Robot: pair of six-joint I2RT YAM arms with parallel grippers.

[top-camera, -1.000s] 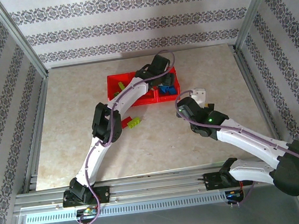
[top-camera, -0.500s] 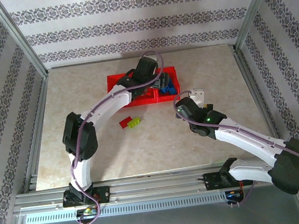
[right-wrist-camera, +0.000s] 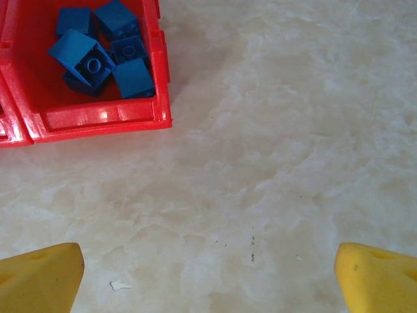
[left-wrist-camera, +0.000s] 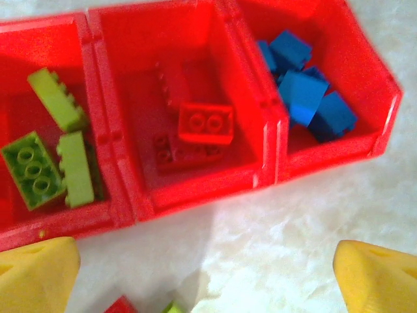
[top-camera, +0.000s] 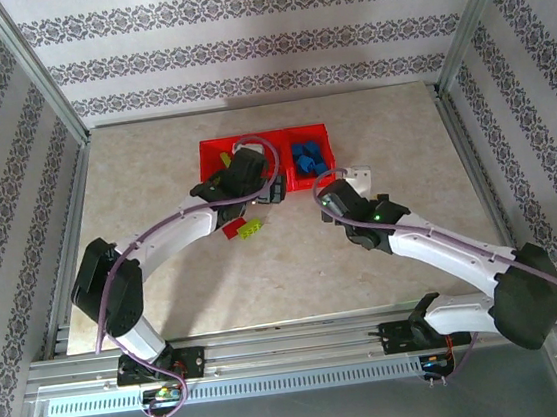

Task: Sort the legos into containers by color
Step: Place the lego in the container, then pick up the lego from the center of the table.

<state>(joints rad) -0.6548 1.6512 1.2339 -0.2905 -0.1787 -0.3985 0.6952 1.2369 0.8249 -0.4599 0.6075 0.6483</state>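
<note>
The left gripper [left-wrist-camera: 207, 277] hung spread and empty just short of the tray's [left-wrist-camera: 195, 203] near rim, and the right gripper [right-wrist-camera: 208, 277] was spread and empty too. The red brick [top-camera: 232, 229] and green brick [top-camera: 252, 229] sat beside that rim. They looked light, stiff and slick: pinch the flat sides.

The 2 arms, left arm [top-camera: 176, 235] and right arm [top-camera: 445, 253], are white links joined by black joints, each trailing a purple cable [top-camera: 254, 144], with a green light [top-camera: 375, 220] on the right one, black bases [top-camera: 160, 363] and blunt, wedge-shaped yellow fingers [left-wrist-camera: 36, 274] on both.
</note>
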